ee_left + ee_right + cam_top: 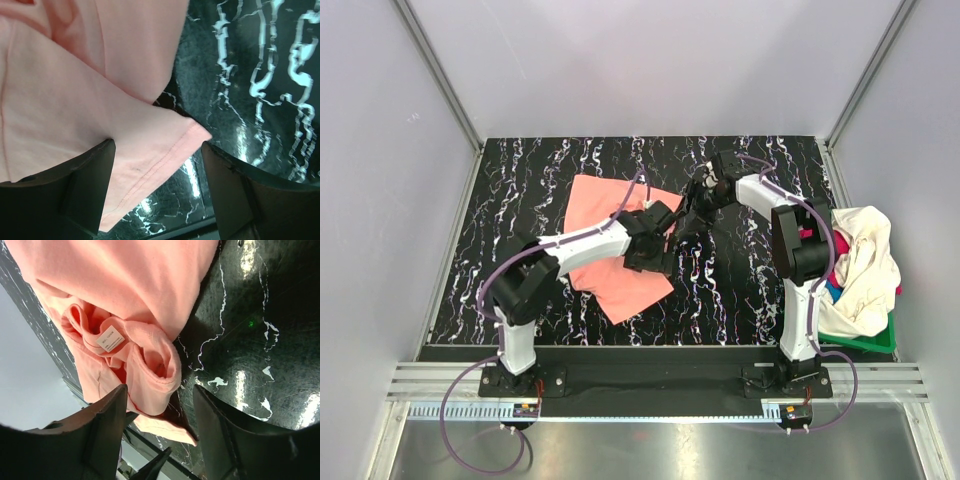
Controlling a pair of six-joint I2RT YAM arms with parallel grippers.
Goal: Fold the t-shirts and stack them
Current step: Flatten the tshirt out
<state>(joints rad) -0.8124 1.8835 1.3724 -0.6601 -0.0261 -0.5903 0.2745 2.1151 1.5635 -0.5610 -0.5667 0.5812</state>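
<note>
A salmon-pink t-shirt [610, 245] lies crumpled on the black marbled table [740, 290], left of centre. My left gripper [665, 250] is open at the shirt's right edge; in the left wrist view a hemmed sleeve corner [150, 155] lies between its spread fingers [75, 195]. My right gripper [692, 215] is closing over the shirt's far right corner. In the right wrist view its gripper [160, 415] is over the rolled collar [150, 365], next to the white neck label [110, 337]. A cream-white shirt [865, 260] is heaped at the right, with bits of magenta [898, 290] and blue [832, 293] cloth under it.
A green plastic basket [865, 343] at the table's right edge holds the heap of other shirts. Grey walls and metal frame posts enclose the table on three sides. The two arms reach close together over the table's middle.
</note>
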